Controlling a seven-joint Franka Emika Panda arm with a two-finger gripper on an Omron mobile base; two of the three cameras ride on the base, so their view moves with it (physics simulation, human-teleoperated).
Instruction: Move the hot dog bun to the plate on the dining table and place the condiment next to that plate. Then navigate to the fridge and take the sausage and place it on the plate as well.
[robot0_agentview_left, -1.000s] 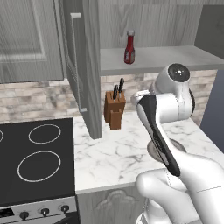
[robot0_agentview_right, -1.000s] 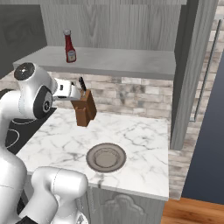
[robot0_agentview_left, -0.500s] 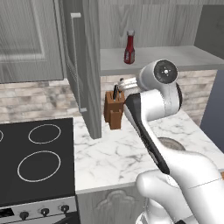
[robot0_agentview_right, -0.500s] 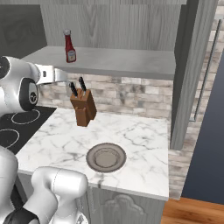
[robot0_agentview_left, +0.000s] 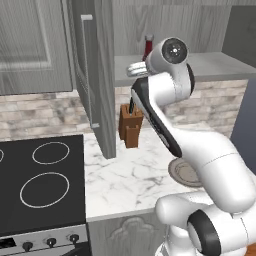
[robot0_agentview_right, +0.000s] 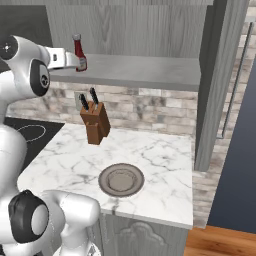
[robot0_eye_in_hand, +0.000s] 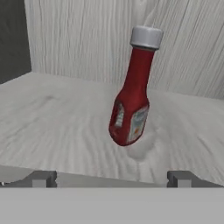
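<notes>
A grey wood shelf (robot0_agentview_left: 225, 67) runs above a marble counter (robot0_agentview_left: 130, 175) with a brick backsplash. In the left base view the black stove (robot0_agentview_left: 40, 185) sits at the left, a wooden knife block (robot0_agentview_left: 131, 127) stands on the counter, and a grey-brown dish (robot0_agentview_left: 186, 172) lies partly behind the arm; the condiment (robot0_agentview_left: 148, 47) peeks out behind the arm's upper joint on the shelf. In the right base view the gripper (robot0_agentview_right: 80, 62) reaches onto the shelf (robot0_agentview_right: 150, 72), right at the ketchup bottle (robot0_agentview_right: 78, 50), above the block (robot0_agentview_right: 95, 122) and dish (robot0_agentview_right: 121, 180). In the hand view the bottle (robot0_eye_in_hand: 131, 100) stands on the shelf (robot0_eye_in_hand: 52, 118), centred ahead of the wide-spread fingertips (robot0_eye_in_hand: 41, 178), untouched.
</notes>
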